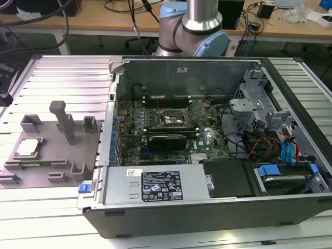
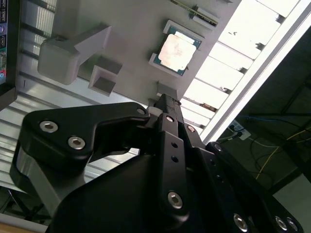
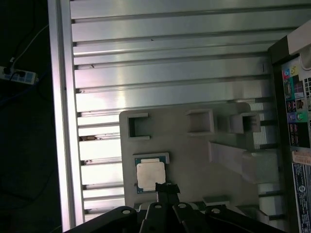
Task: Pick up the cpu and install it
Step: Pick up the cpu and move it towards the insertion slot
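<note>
The cpu (image 1: pixel 28 147), a flat square chip with a shiny metal top, lies in a shallow recess of the grey fixture plate (image 1: pixel 54 136) at the exterior view's left. Both wrist views show the cpu (image 2: pixel 177 51) (image 3: pixel 149 174) lying flat with nothing touching it. My gripper (image 3: pixel 166 187) hangs well above the plate with its black fingers pressed together and nothing between them. In the second wrist view the gripper (image 2: pixel 164 99) tip sits beside the chip's pocket. The motherboard's bare cpu socket (image 1: pixel 175 118) is inside the open computer case.
The open computer case (image 1: pixel 181 61) lies on the slatted aluminium table (image 1: pixel 67 72), holding a black expansion card (image 1: pixel 166 140), cables and blue drive brackets (image 1: pixel 290 153). Tall grey blocks (image 1: pixel 65 122) rise from the fixture plate. The arm's base (image 1: pixel 194 26) stands behind the case.
</note>
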Motion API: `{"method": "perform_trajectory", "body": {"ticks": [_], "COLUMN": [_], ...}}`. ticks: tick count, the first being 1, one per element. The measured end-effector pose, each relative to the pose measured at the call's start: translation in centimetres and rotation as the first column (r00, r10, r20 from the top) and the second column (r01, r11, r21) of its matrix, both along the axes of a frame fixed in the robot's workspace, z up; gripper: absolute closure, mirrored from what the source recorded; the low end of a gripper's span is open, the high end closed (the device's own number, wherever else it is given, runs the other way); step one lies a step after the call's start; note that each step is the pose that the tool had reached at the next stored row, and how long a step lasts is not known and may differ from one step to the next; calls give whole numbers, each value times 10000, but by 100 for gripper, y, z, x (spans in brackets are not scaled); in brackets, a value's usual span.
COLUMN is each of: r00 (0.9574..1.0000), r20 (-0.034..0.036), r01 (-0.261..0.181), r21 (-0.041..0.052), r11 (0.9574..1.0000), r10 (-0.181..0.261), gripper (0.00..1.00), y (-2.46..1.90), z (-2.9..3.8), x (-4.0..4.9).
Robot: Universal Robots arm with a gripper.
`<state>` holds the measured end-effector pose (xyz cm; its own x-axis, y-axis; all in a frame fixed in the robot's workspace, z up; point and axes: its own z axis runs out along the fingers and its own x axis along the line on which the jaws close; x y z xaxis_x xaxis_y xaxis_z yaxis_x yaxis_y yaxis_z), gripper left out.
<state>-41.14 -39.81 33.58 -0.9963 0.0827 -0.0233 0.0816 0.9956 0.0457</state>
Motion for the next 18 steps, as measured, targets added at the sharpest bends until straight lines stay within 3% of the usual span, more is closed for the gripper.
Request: {"method": "perform_trajectory", "body": {"ticks": [10, 18], "r00": [10000, 10000], "r20": [0, 0], "r01": [0, -1], "r21": [1, 1], "r11": [10000, 10000], "r10": [0, 1], "gripper": [89, 89], "y": [0, 0], "z": [-3, -135], "x": [0, 0]}}
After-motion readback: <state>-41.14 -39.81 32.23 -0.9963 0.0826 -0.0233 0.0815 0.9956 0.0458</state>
